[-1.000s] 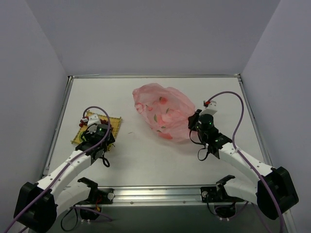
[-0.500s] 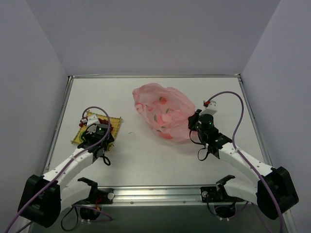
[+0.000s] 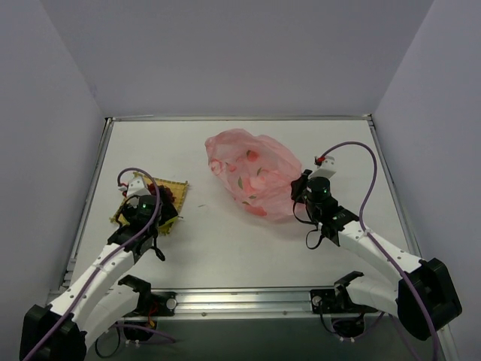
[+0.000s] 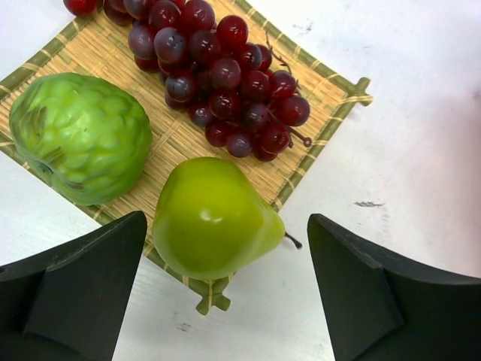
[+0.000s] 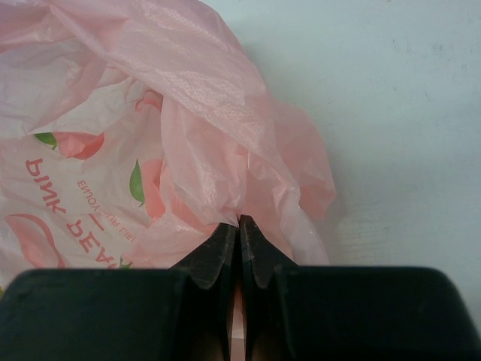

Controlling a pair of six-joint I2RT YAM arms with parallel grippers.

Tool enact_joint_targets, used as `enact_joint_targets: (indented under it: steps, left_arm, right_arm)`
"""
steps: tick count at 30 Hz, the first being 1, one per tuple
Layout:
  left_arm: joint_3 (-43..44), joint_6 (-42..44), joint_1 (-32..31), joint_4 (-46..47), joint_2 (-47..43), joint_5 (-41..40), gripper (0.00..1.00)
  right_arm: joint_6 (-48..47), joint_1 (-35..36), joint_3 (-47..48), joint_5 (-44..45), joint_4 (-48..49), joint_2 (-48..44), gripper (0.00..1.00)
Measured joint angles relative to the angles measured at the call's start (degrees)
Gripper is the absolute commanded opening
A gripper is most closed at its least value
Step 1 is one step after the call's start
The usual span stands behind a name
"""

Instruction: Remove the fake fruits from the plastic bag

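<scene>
Rising slightly, the left arm is still over the mat, while the right arm is staying put. The left gripper [image 4: 225, 226] is hanging with its jaws spread wide and nothing between them, looking down at a slant on a yellow-green pear [image 4: 212, 216] that is lying at the lower edge of the woven mat [image 4: 331, 90]. That reads as a fruit just delivered, with the arm now freeing itself for another trip.

The right gripper [image 5: 239, 248] is pinching a fold of the pink plastic bag [image 5: 158, 113], jaws closed tight on the film at the bag's right-hand edge. The bag itself is sitting on the table [image 3: 225, 241] at centre right in the overhead view.

Counting: three fruits are resting on the one mat, namely one pear, one dark red grape bunch [image 4: 218, 83] at the top and one bumpy green custard apple [image 4: 79, 135] at the left. One bag is lying there; its printed peaches are masking the contents, so I cannot count what is remaining inside.
</scene>
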Motion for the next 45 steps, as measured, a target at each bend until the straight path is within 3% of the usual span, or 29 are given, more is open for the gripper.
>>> enact_joint_targets:
  steps: [11, 13, 22, 25, 28, 29, 34, 45]
  left_arm:
    - [3.7, 0.3, 0.0, -5.7, -10.5, 8.4, 0.89]
    - [6.5, 1.3, 0.0, -6.2, -13.0, 12.2, 0.94]
    - [25.9, 12.0, -0.1, -14.1, -23.4, 24.0, 0.94]
    - [28.1, 15.5, -0.1, -17.1, -27.8, 24.4, 0.94]
    - [26.0, 17.6, -0.1, -19.6, -31.9, 24.3, 0.94]
    - [24.5, 18.0, -0.1, -20.2, -33.1, 24.2, 0.94]
    - [19.4, 19.6, -0.1, -24.6, -35.5, 24.2, 0.94]
    - [19.1, 21.1, -0.1, -24.4, -37.9, 25.7, 0.94]
  right_arm:
    - [0.0, 0.0, 0.0, 0.0, 0.0, 0.0, 0.01]
    - [0.0, 0.0, -0.2, 0.1, 0.0, 0.0, 0.02]
    - [0.1, 0.0, -0.6, 0.1, -1.1, -1.2, 0.12]
    - [0.0, 0.0, -0.6, 0.3, -2.9, -3.3, 0.24]
    - [-0.2, 0.0, -0.4, 0.3, -5.4, -5.9, 0.43]
    - [-0.4, 0.0, -0.2, 0.2, -6.5, -6.6, 0.57]
    - [-0.7, 0.1, 2.4, 0.0, -12.9, -10.7, 1.00]
    - [-0.3, 0.6, 8.7, 1.8, -24.5, -28.6, 1.00]
